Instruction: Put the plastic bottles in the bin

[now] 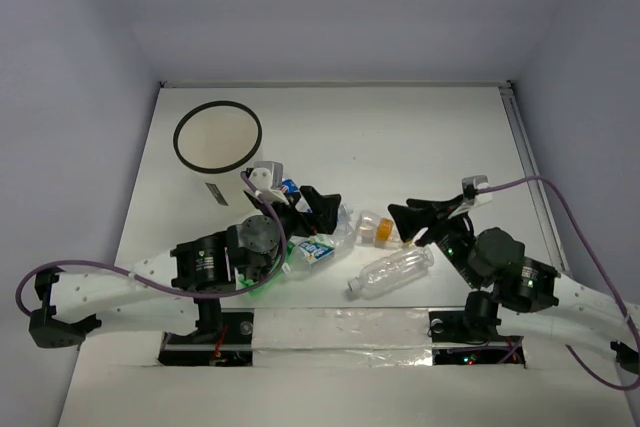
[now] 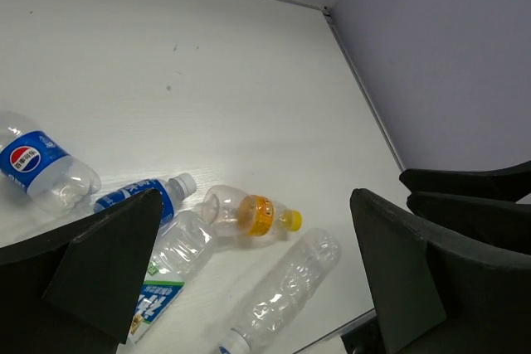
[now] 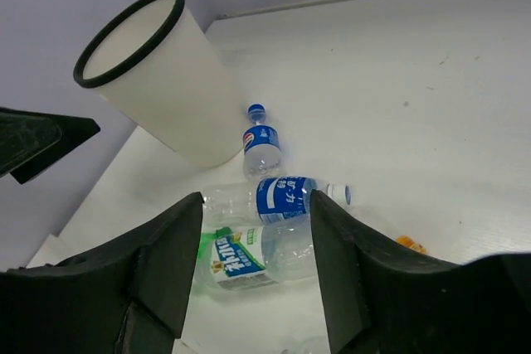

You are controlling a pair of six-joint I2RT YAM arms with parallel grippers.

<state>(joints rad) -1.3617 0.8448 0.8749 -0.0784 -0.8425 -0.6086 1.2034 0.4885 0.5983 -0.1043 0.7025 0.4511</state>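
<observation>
Several plastic bottles lie mid-table: a Pepsi bottle (image 1: 290,187), a blue-label bottle (image 1: 342,217), a green-label bottle (image 1: 312,250), a small orange-label bottle (image 1: 377,229) and a clear bottle (image 1: 392,272). The white bin (image 1: 218,137) with a black rim stands upright at the back left. My left gripper (image 1: 322,205) is open and empty above the blue-label bottle. My right gripper (image 1: 400,219) is open and empty beside the orange-label bottle. The left wrist view shows the orange-label bottle (image 2: 249,213) and clear bottle (image 2: 286,292) between its fingers. The right wrist view frames the blue-label (image 3: 278,198) and green-label (image 3: 249,259) bottles, with the bin (image 3: 166,89) behind.
White walls enclose the table on the left, back and right. The two grippers face each other over the bottle pile, a short gap apart. A metal strip (image 1: 525,147) runs along the table's right edge.
</observation>
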